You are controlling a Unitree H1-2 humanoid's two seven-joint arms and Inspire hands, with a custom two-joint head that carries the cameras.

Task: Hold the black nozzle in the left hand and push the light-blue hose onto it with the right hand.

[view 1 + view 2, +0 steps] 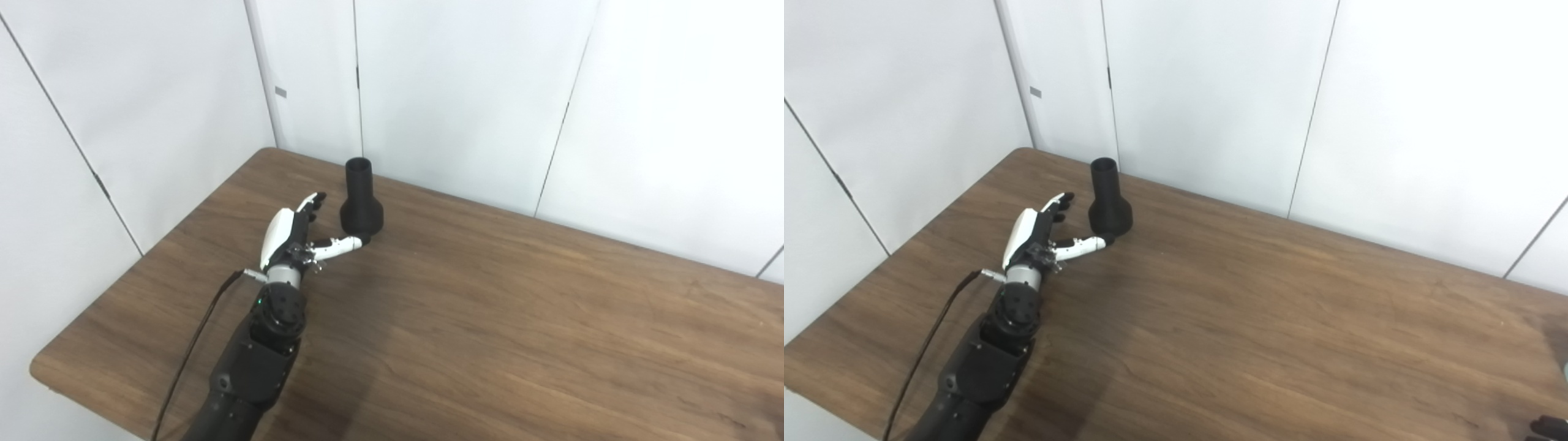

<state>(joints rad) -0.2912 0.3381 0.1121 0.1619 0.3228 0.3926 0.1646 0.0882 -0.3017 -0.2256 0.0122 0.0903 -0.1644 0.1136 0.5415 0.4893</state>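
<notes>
Presently, the black nozzle [361, 199] stands upright on the wooden desk [490, 318], wide base down and narrow open neck up, near the desk's far left corner and close to the white wall panels [465, 92] behind it.

The left hand [298, 236] lies just to the near-left of the nozzle, palm turned toward it, fingers [311, 205] spread and extended. The thumb [340, 244] reaches out sideways, and its dark tip meets the lower edge of the nozzle's base; whether it actually presses there or only lies just beside it cannot be told. The fingers stand apart from the nozzle's neck, with a clear gap between. The hand holds nothing.

The left forearm [263, 355] runs back from the nozzle toward the near desk edge, a dark cable [196, 343] trailing along its outer side.

Far from the nozzle, at the bottom right corner of the right eye view, a small dark shape [1546, 425] shows; it is too little to identify. The right hand cannot be made out.
</notes>
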